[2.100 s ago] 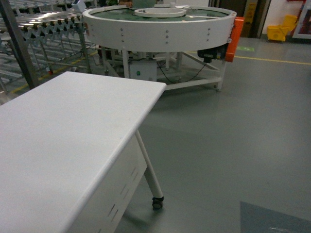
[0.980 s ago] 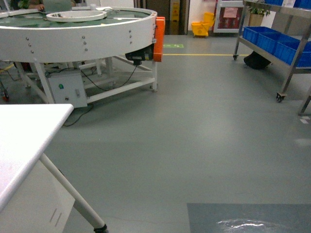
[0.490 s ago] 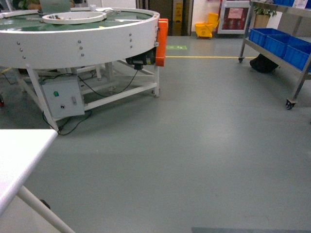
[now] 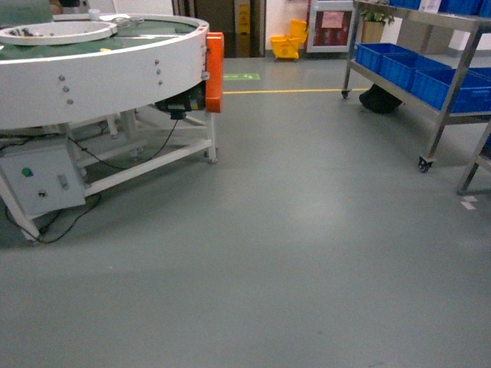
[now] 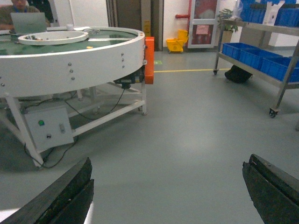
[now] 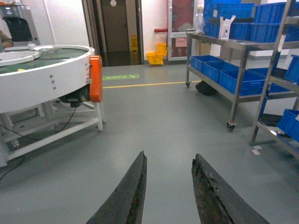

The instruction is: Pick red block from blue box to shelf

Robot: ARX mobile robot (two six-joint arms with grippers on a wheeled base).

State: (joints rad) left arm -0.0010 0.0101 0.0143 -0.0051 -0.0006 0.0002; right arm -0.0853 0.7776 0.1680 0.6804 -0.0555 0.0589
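The shelf [image 4: 399,90] is a steel rack on castors at the far right of the head view, with dark blue crates [image 4: 395,63] on its lower tier. It also shows in the left wrist view as the shelf [image 5: 252,71] and in the right wrist view as the shelf [image 6: 237,88]. The red block and the blue box are out of view. My left gripper [image 5: 169,163] is wide open over bare floor with nothing in it. My right gripper [image 6: 169,155] is mostly closed, and only floor shows between its fingers. Neither gripper appears in the head view.
A round white conveyor table [image 4: 92,73] with an orange panel [image 4: 213,61] fills the left, with a control box [image 4: 38,180] and cables beneath. A yellow mop bucket [image 4: 285,46] stands at the back. A second rack [image 6: 280,93] stands at the right edge. Grey floor lies between.
The head view has swung right: the white table has left the frame, the round conveyor has slid left, and the shelf has come further into view and looks nearer.
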